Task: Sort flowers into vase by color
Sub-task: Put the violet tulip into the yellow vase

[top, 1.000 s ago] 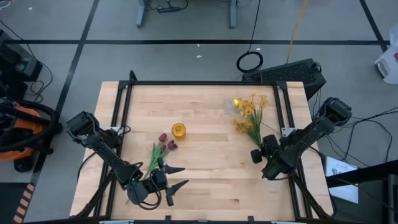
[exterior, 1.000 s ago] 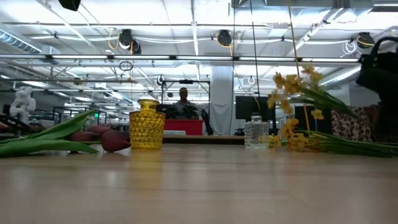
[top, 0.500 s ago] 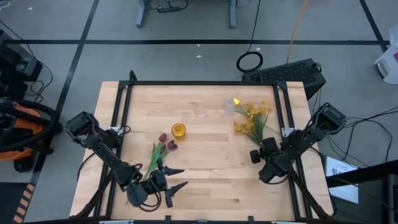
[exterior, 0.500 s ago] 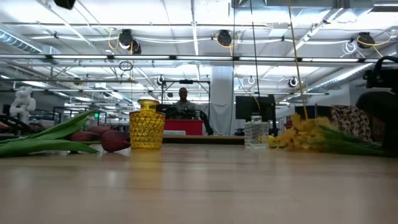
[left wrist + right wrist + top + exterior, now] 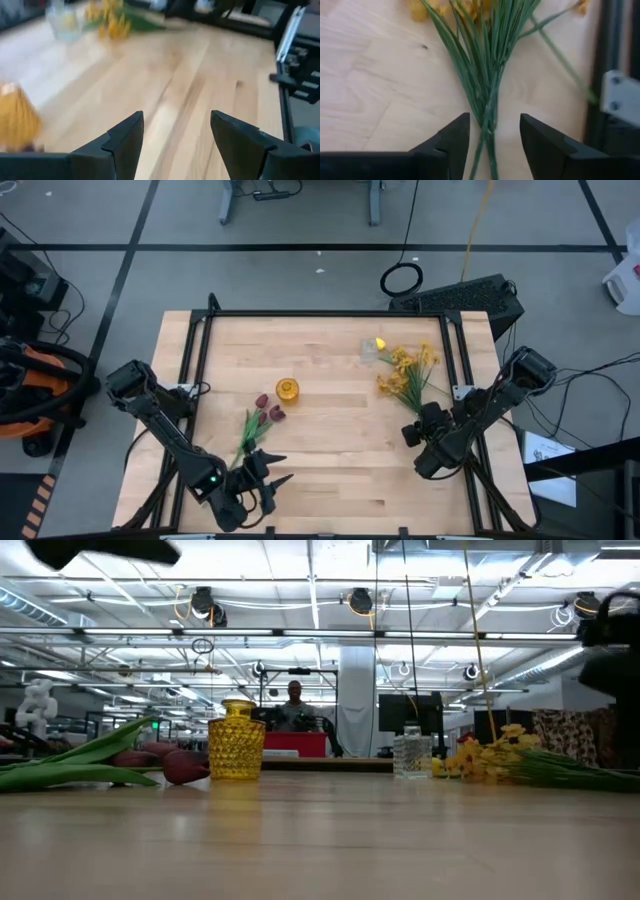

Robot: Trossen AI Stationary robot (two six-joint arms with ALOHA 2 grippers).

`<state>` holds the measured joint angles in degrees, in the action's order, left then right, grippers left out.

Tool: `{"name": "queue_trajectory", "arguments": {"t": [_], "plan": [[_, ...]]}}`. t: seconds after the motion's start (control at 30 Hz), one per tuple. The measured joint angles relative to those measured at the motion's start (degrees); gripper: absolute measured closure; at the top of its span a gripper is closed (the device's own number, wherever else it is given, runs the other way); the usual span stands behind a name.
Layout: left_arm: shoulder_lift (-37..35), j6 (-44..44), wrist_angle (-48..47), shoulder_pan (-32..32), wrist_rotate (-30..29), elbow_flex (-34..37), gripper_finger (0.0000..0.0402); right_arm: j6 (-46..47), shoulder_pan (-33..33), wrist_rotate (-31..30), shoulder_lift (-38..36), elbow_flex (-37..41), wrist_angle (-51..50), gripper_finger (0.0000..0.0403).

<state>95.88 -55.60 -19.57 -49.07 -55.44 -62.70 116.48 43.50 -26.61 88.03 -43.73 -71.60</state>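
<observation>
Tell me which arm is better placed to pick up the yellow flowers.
The right. Its open tool straddles the yellow flowers' stems, while the left tool hangs near the table's front edge.

Two dark jointed arms with black, wedge-shaped fingers.

Table (image 5: 330,450) carries everything. Textured vase (image 5: 287,389) stands near the centre, a little toward the far edge. Tulips (image 5: 262,416) lie just beside it toward the left near corner, stems running to the near edge. Glass vase (image 5: 372,350) sits by the far edge, right of centre; blossom sprays (image 5: 405,372) lie just beside it, stems pointing mostly at the near edge. Left gripper (image 5: 268,483) spread apart at the near edge, past the tulip stems. Right gripper (image 5: 418,424) spread at the spray stems' ends (image 5: 487,107), near the right edge.
</observation>
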Motion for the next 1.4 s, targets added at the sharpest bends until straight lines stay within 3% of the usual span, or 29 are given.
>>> {"name": "queue_trajectory", "arguments": {"t": [0.3, 0.63, 0.8, 1.0, 1.2, 1.4], "plan": [[0.00, -23.15, -23.16, 1.92, 12.14, -1.16, 0.0164, -3.55, 2.00, -3.84, -0.04, -11.19, -9.82, 0.0209], [0.00, -39.35, -42.27, 2.57, 26.77, -1.16, 0.0164, -11.58, 7.13, -17.87, -0.04, -14.16, 1.49, 0.0207], [0.00, -43.83, -46.24, 2.55, 31.77, -0.86, 0.0164, -18.56, 8.05, -24.89, -0.04, -14.16, 11.96, 0.0207], [0.00, -45.26, -45.69, 2.07, 33.77, 2.22, 0.0164, -31.05, 8.05, -30.07, -0.04, -14.16, 23.92, 0.0207], [0.00, -50.37, -43.68, 0.42, 34.29, 4.48, 0.0164, -38.73, 8.05, -32.05, -0.04, -14.16, 30.99, 0.0207], [0.00, -52.07, -45.70, -0.21, 32.90, 5.03, 0.0164, -39.78, 8.03, -32.16, -0.04, -14.16, 31.78, 0.0207]]}}
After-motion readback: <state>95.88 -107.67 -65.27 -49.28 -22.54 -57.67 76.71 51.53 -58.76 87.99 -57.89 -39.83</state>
